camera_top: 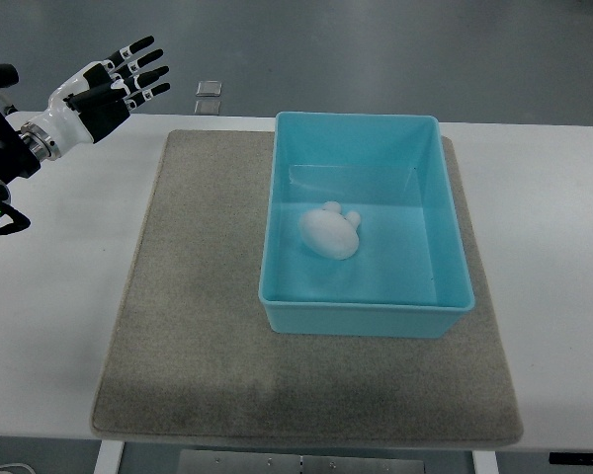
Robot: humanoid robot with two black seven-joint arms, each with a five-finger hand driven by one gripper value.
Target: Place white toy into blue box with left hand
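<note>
Top view: white toy [330, 232] lying on the floor of the blue box [366, 318], left of centre, touching no wall. Box resting on grey mat [193, 296], toward its right side; mat spread over white table [553, 247]. Left hand [114, 84] raised over the table's far left corner, well apart from the box, fingers [143, 71] spread and extended, holding nothing. Two small grey squares [209, 96] on the floor beyond the table edge.
</note>
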